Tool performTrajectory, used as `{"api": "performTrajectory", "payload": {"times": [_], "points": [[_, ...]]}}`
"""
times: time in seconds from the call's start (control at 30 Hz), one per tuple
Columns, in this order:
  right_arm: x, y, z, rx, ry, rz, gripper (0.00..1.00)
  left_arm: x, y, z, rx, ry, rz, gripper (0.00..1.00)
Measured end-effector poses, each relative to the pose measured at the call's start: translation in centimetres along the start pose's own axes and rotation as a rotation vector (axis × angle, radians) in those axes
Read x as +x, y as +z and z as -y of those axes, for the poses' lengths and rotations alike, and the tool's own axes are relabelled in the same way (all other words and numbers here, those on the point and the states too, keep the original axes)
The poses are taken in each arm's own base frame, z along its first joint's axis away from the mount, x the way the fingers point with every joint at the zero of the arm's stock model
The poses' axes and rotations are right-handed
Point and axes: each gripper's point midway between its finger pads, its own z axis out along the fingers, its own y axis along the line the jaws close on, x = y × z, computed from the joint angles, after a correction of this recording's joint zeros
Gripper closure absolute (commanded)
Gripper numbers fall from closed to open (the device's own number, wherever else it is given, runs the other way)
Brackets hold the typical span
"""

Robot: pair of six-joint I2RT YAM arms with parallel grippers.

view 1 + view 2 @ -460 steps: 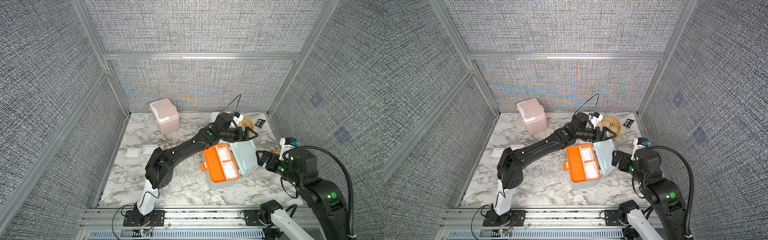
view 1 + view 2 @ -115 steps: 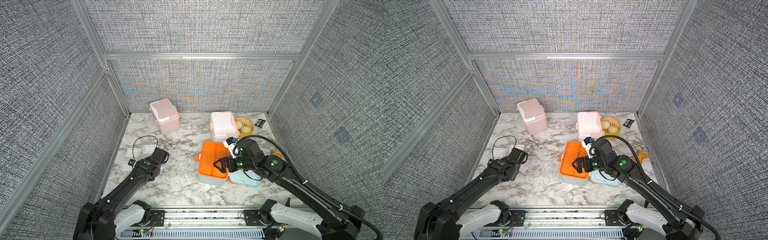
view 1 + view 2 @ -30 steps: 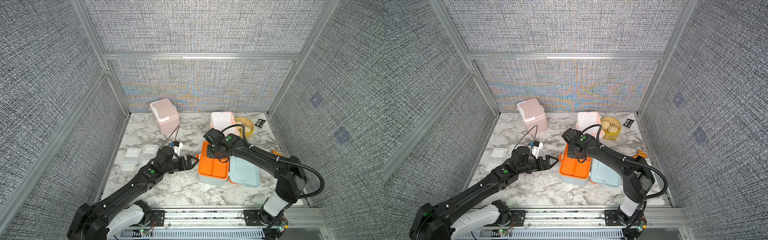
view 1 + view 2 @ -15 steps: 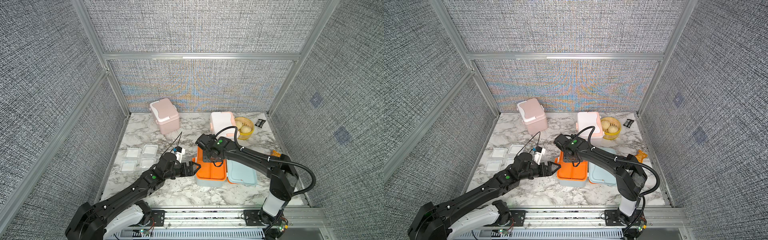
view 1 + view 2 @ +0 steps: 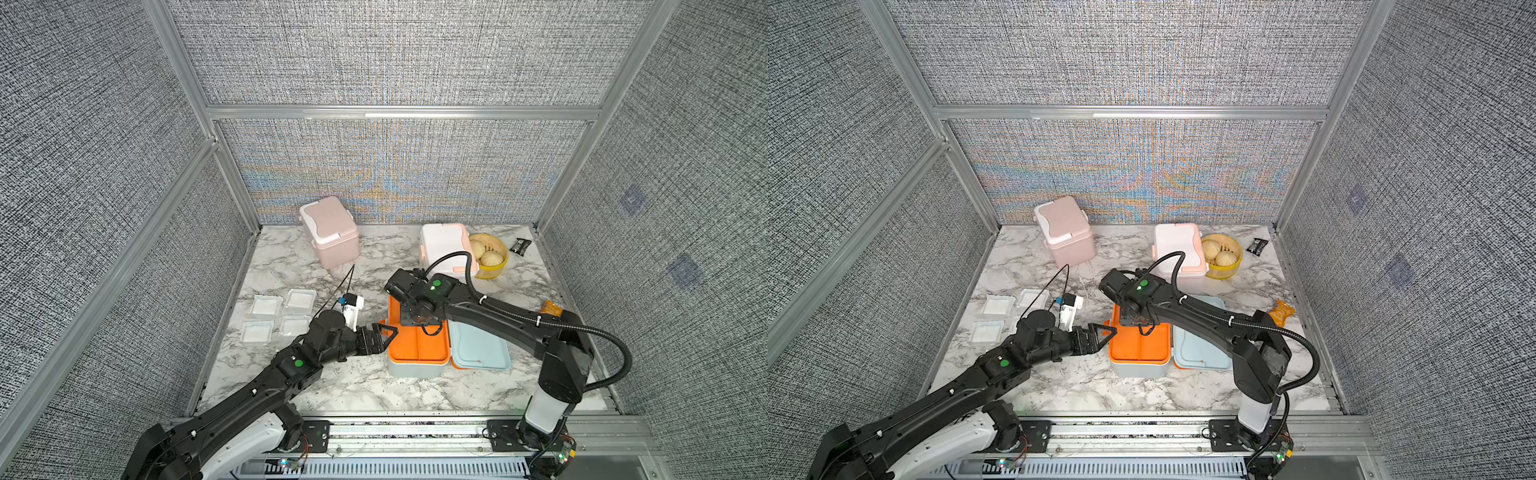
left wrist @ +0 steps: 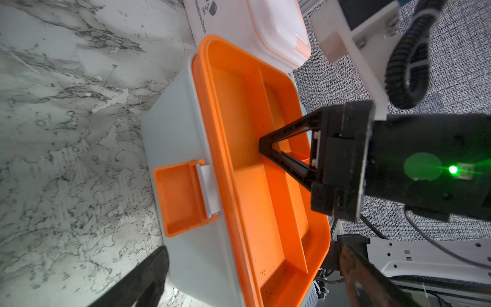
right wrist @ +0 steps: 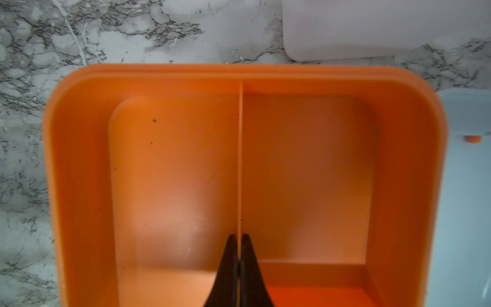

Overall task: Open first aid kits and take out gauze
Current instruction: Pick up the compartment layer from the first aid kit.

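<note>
Open on your counter [image 5: 332,386], the blue box [image 5: 417,369] sits toward the front, right of centre. Its long axis runs front to back, and its orange latch [image 6: 183,196] faces the left edge. The lid [image 5: 478,349] lies flat against the box's right side, inner face up. The orange tray [image 5: 415,349] sits in the top of the box. A thin divider [image 7: 240,159] splits it along that same front-to-back line, with bare orange floor on either side.

Your right gripper [image 7: 238,239] comes down into the tray, fingers pinched tight on the divider. Your left gripper [image 5: 386,336] reaches in from the left with its jaws spread wide and holding nothing, tips just beside the box's left rim.

Four gauze pads [image 5: 266,306] lie flat in a two-by-two block near the left edge, well apart from the box. The pink box [image 5: 330,232] stands closed at the back edge, left of centre. The white box [image 5: 442,249] stands closed at the back toward the right, with a yellow basket [image 5: 496,266] just beside it. A black packet [image 5: 520,246] lies in the back right corner, and an orange wrapper [image 5: 552,308] lies by the right edge.
</note>
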Motion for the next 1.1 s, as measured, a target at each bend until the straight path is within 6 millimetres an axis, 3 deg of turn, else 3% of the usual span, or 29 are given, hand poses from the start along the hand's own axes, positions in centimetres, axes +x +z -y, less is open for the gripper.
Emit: {"api": "performTrajectory", "payload": {"times": [0.27,0.57,0.73,0.97,1.1], "points": [[-1.5,-3.2,-0.4,0.008,-0.023,0.093,1.0,-0.5,-1.7,0.7,0.017,0.014,0.046,0.0],[-2.0,-8.9,1.7,-0.14,-0.116,0.243,1.0,-2.1,-5.8,3.7,0.112,0.1,0.175,0.0],[-2.7,-13.6,5.5,-0.242,-0.127,0.412,1.0,-4.0,-9.2,6.1,0.144,0.189,0.282,0.0],[-1.5,-20.4,14.0,-0.362,-0.045,0.725,1.0,-5.7,-13.2,8.6,0.169,0.298,0.399,0.0],[-0.3,-22.6,18.3,-0.407,0.051,0.882,1.0,-6.0,-14.7,8.7,0.17,0.341,0.459,0.0]]}}
